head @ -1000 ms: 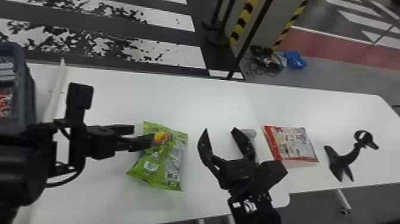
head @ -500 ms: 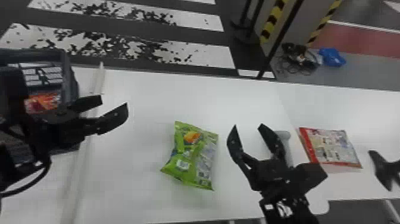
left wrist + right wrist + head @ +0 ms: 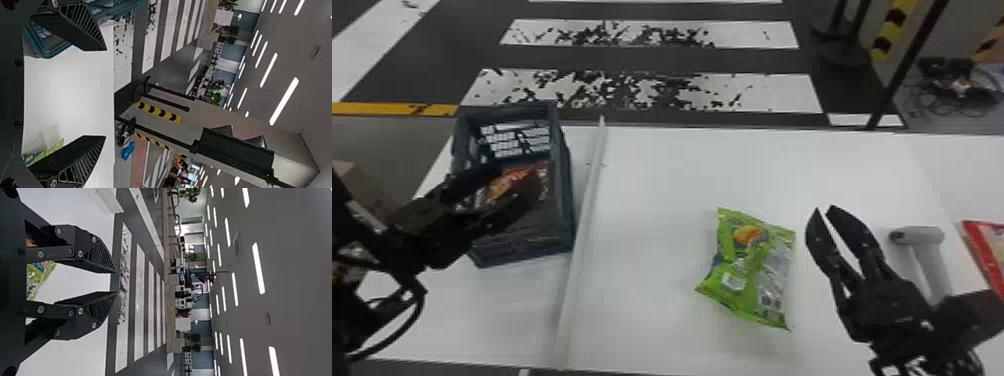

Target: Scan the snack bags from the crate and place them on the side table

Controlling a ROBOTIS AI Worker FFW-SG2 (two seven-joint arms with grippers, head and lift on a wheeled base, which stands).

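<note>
Head view: one crate, one scanner

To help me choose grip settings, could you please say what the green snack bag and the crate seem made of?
The green snack bag looks like thin, glossy plastic or foil-lined film, creased with silvery highlights. The crate is probably rigid, dull dark plastic, going by its straight walls and slotted far end.
</note>
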